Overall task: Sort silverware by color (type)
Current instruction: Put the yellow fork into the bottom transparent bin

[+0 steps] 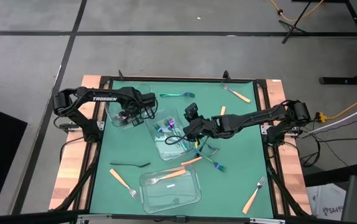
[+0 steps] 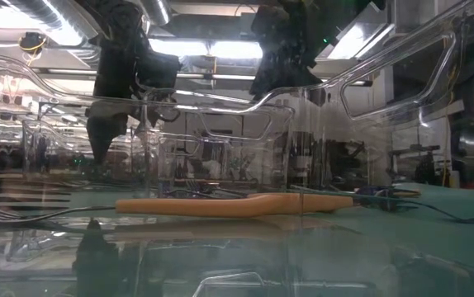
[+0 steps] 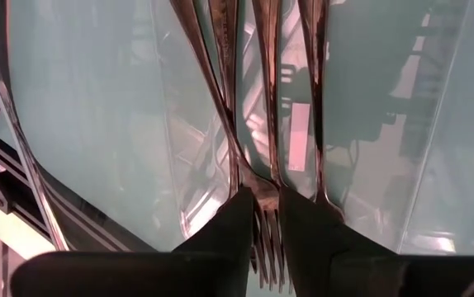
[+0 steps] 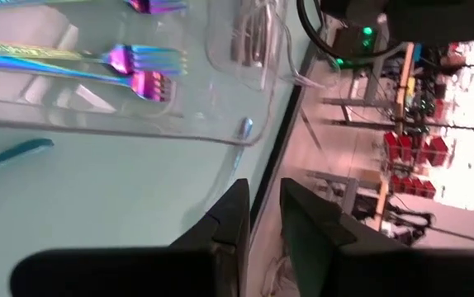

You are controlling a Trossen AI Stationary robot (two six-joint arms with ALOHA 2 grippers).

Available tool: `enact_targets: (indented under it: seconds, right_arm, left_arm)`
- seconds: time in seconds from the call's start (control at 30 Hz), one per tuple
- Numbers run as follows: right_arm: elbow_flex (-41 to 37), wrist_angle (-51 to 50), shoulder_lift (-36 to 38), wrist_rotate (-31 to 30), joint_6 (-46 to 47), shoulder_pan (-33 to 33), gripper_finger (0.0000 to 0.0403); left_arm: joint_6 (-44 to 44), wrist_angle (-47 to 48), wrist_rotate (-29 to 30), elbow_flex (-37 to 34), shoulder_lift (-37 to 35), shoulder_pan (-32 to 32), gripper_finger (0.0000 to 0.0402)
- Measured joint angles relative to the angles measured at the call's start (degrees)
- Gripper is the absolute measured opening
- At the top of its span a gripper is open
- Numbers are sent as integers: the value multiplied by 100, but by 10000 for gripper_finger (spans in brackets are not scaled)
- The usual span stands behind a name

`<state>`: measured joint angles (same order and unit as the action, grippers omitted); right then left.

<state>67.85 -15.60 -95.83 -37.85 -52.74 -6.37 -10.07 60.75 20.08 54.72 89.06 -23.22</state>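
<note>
Now the left gripper (image 1: 127,116) hangs over the clear container (image 1: 112,116) at the far left part of the green mat (image 1: 241,155). In its wrist view the two dark fingers (image 3: 229,231) stand a little apart, and the tines of a dark fork (image 3: 263,216) lie in the narrow gap between them; whether the fingers really press the fork, I cannot tell. Several other black forks (image 3: 220,74) lie side by side on the floor of this container.

The right gripper (image 1: 192,118) reaches to the middle of the mat, just beside the middle container (image 1: 163,147). Its fingers (image 4: 229,216) are slightly apart with nothing between them. Inside this middle container lie iridescent forks (image 4: 142,70), with purple and blue tines.

A third clear container (image 1: 194,194) stands at the near edge, and one orange-handled fork (image 1: 166,177) lies in it. More silverware is loose on the mat: a black fork (image 1: 130,165) near the left side, an orange-handled fork (image 1: 123,182) beside the near container, another orange one (image 1: 254,195) at the near right corner, one (image 1: 238,93) at the far right, and a teal piece (image 1: 177,95) at the far edge. In the low view a long orange handle (image 2: 237,205) lies across the front, seen through the clear walls.
</note>
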Motion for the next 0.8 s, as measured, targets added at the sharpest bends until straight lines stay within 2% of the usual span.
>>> enact_targets:
  seconds: [0.17, 0.5, 0.63, 0.8]
  right_arm:
    - [4, -86, 11, -313, 199, 2, 66]
    - [6, -1254, 494, -277, 934, 232, 66]
    - [7, -1831, 760, -20, 947, 577, 66]
    - [7, -2655, 948, 781, 912, 1281, 66]
  left_arm:
    - [-4, 1, 0, 0, 0, 0, 57]
    - [-30, -2, -2, 0, -2, 0, 57]
    - [-41, -17, -9, 0, -4, 0, 57]
    - [-46, -29, -9, 0, -4, 2, 57]
